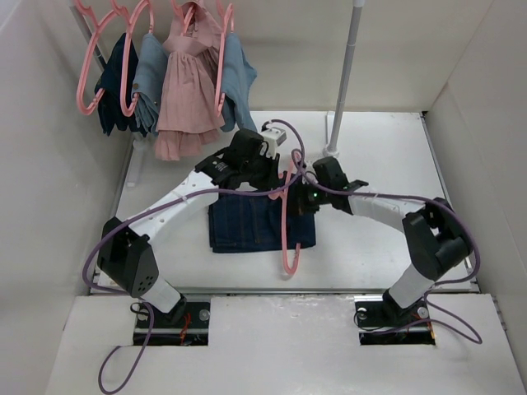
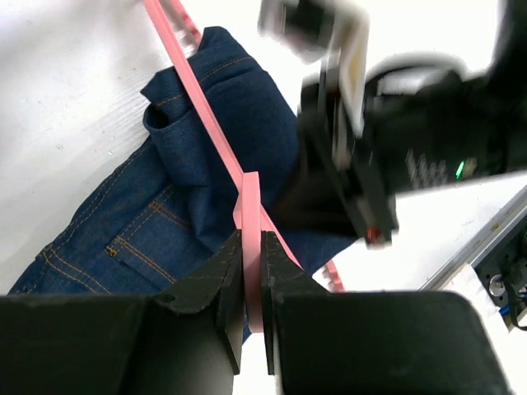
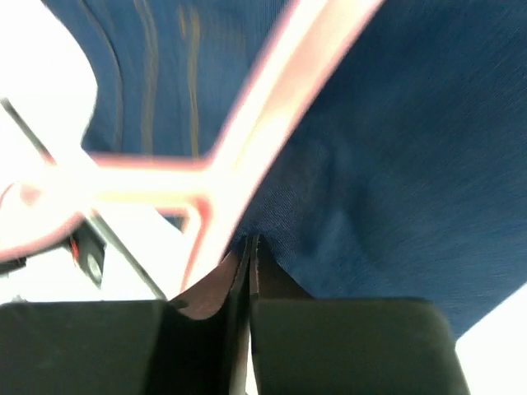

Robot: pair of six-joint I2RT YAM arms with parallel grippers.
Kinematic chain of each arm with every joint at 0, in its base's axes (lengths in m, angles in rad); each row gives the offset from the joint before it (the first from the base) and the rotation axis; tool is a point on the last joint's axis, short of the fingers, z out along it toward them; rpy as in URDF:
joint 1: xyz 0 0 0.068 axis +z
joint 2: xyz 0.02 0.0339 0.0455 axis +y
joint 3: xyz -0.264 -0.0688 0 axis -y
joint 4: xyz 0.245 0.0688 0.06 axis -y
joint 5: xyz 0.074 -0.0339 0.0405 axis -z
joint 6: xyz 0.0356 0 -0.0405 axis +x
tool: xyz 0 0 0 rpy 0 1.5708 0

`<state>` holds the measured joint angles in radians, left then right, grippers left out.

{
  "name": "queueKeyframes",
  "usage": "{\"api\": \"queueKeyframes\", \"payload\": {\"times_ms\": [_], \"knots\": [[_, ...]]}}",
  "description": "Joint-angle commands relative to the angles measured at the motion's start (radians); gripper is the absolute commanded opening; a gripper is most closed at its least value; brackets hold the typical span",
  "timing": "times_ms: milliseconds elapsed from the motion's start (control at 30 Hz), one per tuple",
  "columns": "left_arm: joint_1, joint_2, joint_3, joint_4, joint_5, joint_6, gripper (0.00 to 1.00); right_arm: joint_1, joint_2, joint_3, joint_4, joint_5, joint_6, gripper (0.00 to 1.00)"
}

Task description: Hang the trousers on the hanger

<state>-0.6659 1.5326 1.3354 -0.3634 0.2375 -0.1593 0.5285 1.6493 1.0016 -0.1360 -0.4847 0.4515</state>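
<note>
Folded dark navy denim jeans (image 1: 247,226) lie mid white surface (image 1: 370,164). A thin pink plastic hanger (image 2: 216,123) lies over their right edge, long axis far-to-near, hook toward the left. The left end effector (image 2: 251,247) is clenched on the hanger bar. The right end effector (image 3: 249,243) is shut and empty over the denim just beside the bar. Both sit at the jeans' far right corner, so likely cloth feeds through there.

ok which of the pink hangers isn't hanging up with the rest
The hanger lying on the table across the folded trousers, pinched in the left tool. The other hangers hang at the back left among clothes.
</note>
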Motion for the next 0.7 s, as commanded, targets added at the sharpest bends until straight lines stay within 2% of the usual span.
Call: {"api": "queueKeyframes", "payload": {"times_ms": [0, 200, 367, 433, 467, 500, 567, 600, 667], "knots": [[-0.009, 0.011, 0.022, 0.003, 0.000, -0.011, 0.00, 0.030, -0.016, -0.084, -0.022, -0.066, -0.031, 0.01], [-0.009, 0.020, 0.045, 0.003, -0.009, -0.020, 0.00, 0.053, 0.059, -0.141, 0.119, -0.158, 0.016, 0.00], [-0.009, 0.029, 0.065, 0.003, 0.000, -0.029, 0.00, 0.056, 0.124, -0.116, 0.128, -0.201, 0.016, 0.00], [-0.009, 0.029, 0.065, 0.003, 0.000, -0.029, 0.00, 0.019, 0.037, -0.152, 0.128, -0.201, 0.035, 0.09], [-0.009, 0.029, 0.065, 0.003, -0.009, -0.029, 0.00, -0.031, 0.000, -0.173, 0.128, -0.187, 0.035, 0.17], [-0.009, 0.020, 0.056, 0.003, -0.009, -0.029, 0.00, -0.057, -0.038, -0.211, 0.112, -0.167, 0.035, 0.33], [-0.009, 0.020, 0.056, 0.003, -0.021, -0.029, 0.00, -0.105, -0.149, -0.224, 0.026, -0.114, 0.016, 0.42], [-0.009, 0.020, 0.056, 0.003, -0.021, -0.029, 0.00, -0.129, -0.208, -0.224, -0.041, -0.092, -0.008, 0.52], [-0.009, 0.020, 0.056, 0.003, -0.030, -0.029, 0.00, -0.130, -0.249, -0.210, -0.101, -0.051, -0.033, 0.57]]}}
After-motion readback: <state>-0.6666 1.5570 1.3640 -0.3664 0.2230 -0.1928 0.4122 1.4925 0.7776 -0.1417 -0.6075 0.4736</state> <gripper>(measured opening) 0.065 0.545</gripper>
